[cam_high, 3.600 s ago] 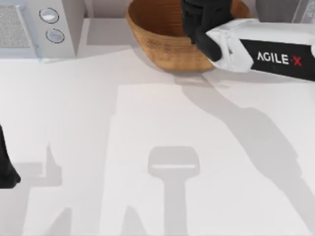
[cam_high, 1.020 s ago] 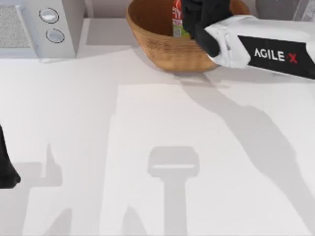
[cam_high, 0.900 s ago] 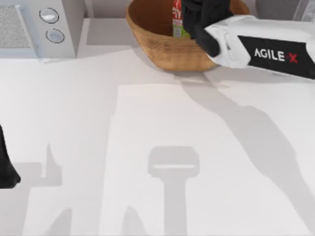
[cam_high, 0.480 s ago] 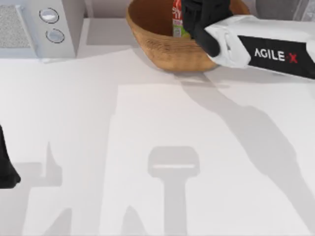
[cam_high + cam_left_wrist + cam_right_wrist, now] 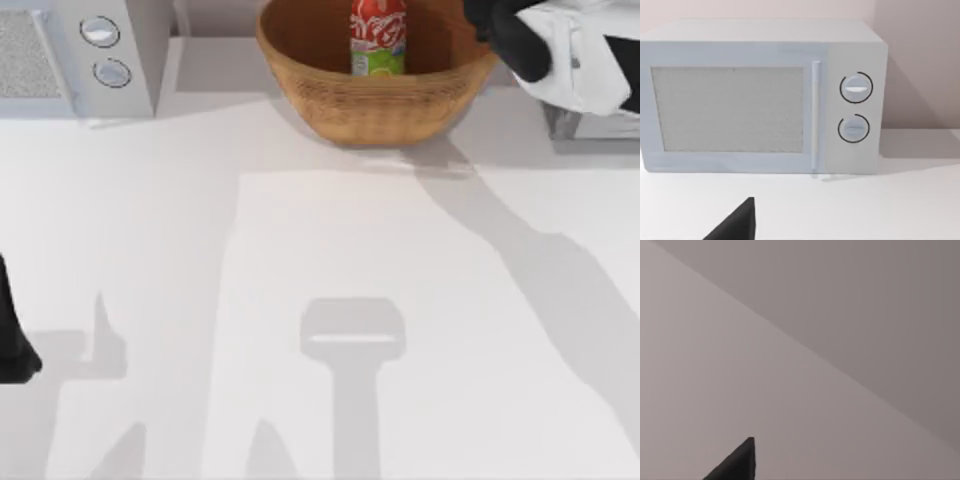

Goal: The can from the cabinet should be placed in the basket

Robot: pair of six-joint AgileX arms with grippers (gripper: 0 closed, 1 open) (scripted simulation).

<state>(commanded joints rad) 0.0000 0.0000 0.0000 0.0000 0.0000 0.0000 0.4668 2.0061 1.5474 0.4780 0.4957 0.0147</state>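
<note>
Up at the top view's far right edge, my right end effector [image 5: 505, 35] hangs just beside the basket [image 5: 375, 105] rim, whether spread or pressed together I cannot tell; the can [image 5: 378, 37] stands upright inside the basket, untouched; my left arm sits parked at the desk's [image 5: 300, 250] left edge, beside the white microwave [image 5: 70, 55]; from my left wrist, the microwave [image 5: 762, 97] faces me with two knobs; from my right wrist, a blank wall.

can [image 5: 378, 37] top cut off; cabinet [image 5: 592, 122] mostly hidden.
</note>
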